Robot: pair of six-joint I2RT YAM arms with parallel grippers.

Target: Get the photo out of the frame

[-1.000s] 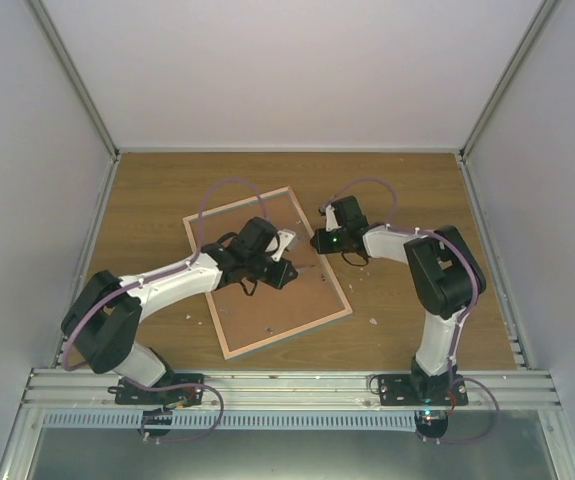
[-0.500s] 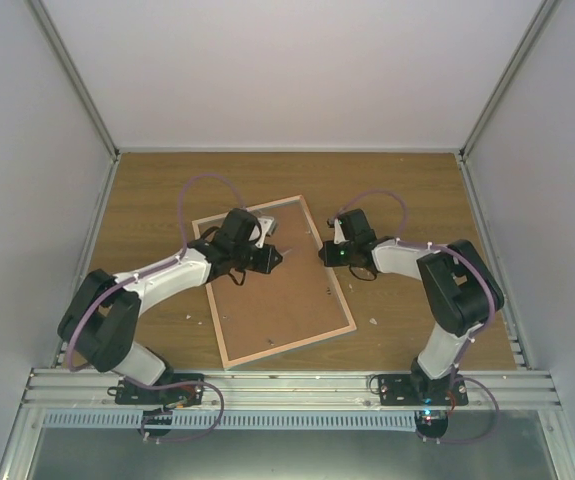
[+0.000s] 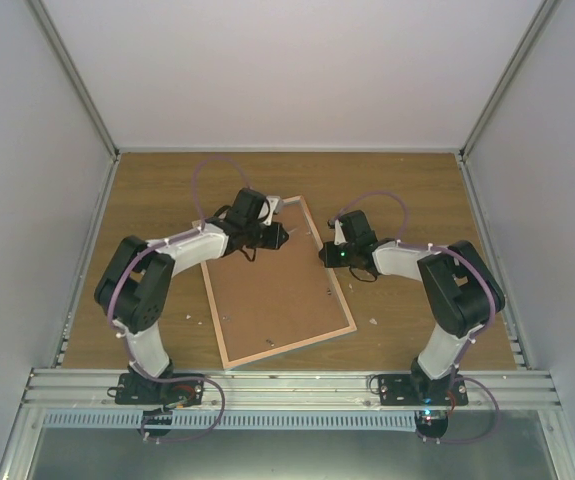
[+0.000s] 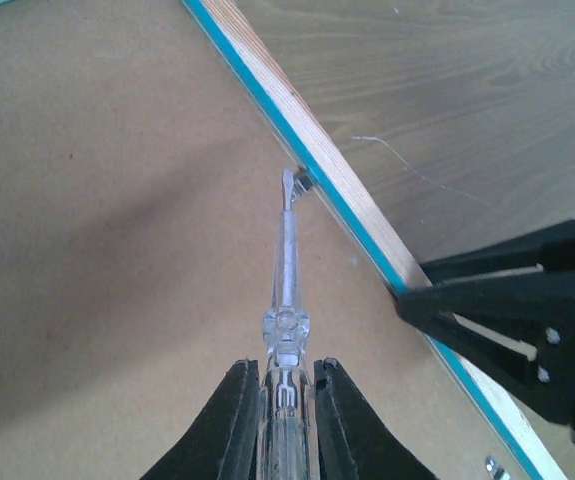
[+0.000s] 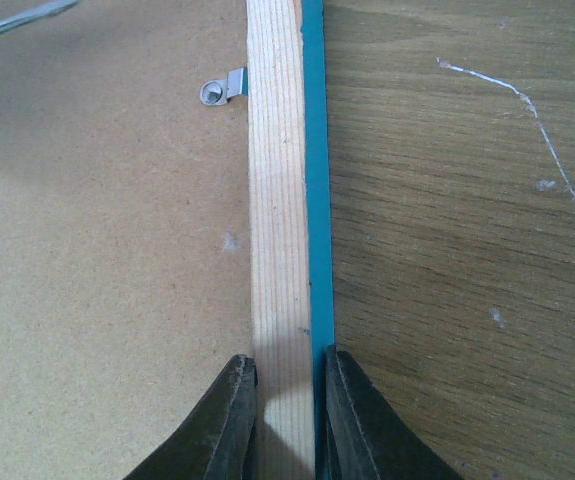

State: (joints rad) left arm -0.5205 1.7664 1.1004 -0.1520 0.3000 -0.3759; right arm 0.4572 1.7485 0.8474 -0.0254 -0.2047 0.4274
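Frame [image 3: 277, 290] lies face down on the table [image 3: 417, 200], skewed, with 1 corner toward the far edge. Fibreboard back [image 4: 97, 230] is up, bordered by the pale wood rim [image 5: 275, 200] with a turquoise edge [image 5: 314, 200] outside it. Photo is not in sight; the face side is turned to the table.

Left gripper [image 4: 284, 372] is over the far part of the frame, its 2 fingers clamped on the clear handle of a screwdriver [image 4: 287, 290]. The shaft points away from the wrist and the tip hovers short of a small metal tab [image 4: 304, 182] against the inner side of the rim.

Right gripper [image 5: 285, 365] is at the frame's right side, low to the table. Its 2 fingers straddle the rim and pinch it, 1 on the fibreboard side, 1 on the turquoise side. The same tab shows further along the rim in the right wrist view. The 2 grippers are near each other, not touching.
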